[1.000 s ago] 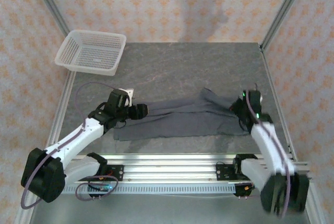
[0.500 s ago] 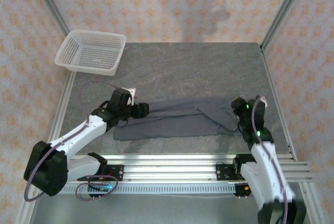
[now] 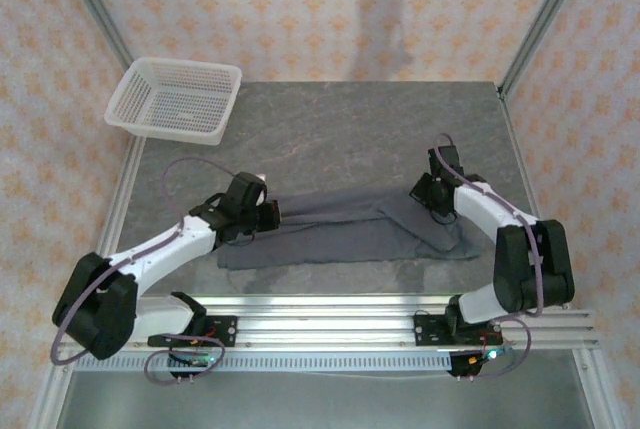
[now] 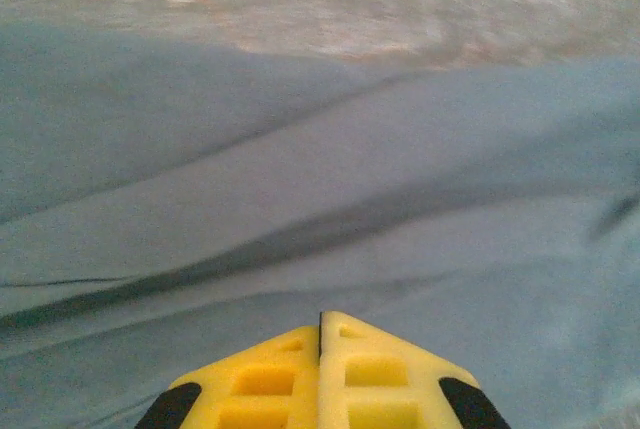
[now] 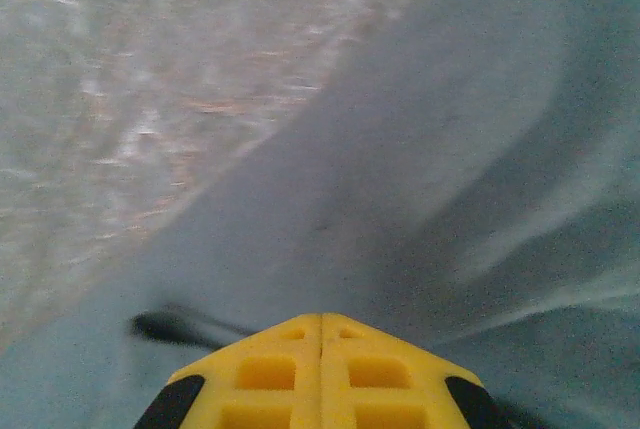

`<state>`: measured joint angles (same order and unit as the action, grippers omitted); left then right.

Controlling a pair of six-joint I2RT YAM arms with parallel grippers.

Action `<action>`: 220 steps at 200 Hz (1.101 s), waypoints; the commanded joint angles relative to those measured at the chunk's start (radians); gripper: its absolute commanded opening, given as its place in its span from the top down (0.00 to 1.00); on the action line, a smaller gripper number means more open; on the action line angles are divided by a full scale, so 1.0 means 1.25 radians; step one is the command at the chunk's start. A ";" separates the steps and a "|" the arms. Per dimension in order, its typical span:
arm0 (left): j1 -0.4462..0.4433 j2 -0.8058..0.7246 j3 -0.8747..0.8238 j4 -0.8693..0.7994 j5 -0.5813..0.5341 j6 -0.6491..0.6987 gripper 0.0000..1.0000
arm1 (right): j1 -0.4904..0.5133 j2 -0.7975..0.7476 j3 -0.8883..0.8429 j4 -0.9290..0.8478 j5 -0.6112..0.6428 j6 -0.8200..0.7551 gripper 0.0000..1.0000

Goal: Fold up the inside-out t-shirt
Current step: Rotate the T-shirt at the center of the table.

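The inside-out t-shirt point(image 3: 340, 231) lies as a long dark grey band across the near half of the table, creased lengthwise. My left gripper point(image 3: 270, 215) is at its left end. In the left wrist view its yellow fingers point(image 4: 320, 317) are pressed together low over the grey cloth point(image 4: 300, 149), with no fabric seen between them. My right gripper point(image 3: 420, 192) is at the shirt's far right edge. There too the fingers point(image 5: 321, 319) are shut just above the fabric point(image 5: 450, 149), beside bare table.
A white mesh basket point(image 3: 178, 99) stands at the far left corner, partly over the table's edge. The grey stone-patterned tabletop point(image 3: 350, 129) stretches bare behind the shirt. Metal frame posts rise at the back corners, and rails run along the near edge.
My left gripper has closed at the shirt's left end. The right arm swung from the shirt's right end to its far edge, opening and shutting again. The raised right flap has settled flatter.
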<state>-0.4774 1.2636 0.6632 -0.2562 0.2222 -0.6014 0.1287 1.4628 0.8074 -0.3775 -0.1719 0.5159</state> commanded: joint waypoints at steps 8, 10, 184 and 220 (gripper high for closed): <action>0.010 0.093 0.071 -0.071 -0.192 -0.164 1.00 | -0.038 0.047 -0.002 -0.052 0.065 0.029 1.00; 0.010 0.102 0.074 -0.066 -0.193 -0.168 1.00 | -0.040 0.051 -0.004 -0.050 0.063 0.030 1.00; 0.049 1.052 1.104 0.104 -0.015 -0.164 1.00 | 0.186 -0.037 -0.134 -0.131 -0.119 0.236 0.98; 0.044 1.141 1.306 0.100 0.031 -0.142 1.00 | 0.426 0.015 -0.108 -0.046 -0.096 0.370 0.99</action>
<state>-0.4103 2.6320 2.1578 -0.0669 0.1753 -0.8200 0.4881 1.4090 0.6731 -0.4648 -0.2653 0.8047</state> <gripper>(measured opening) 0.039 0.040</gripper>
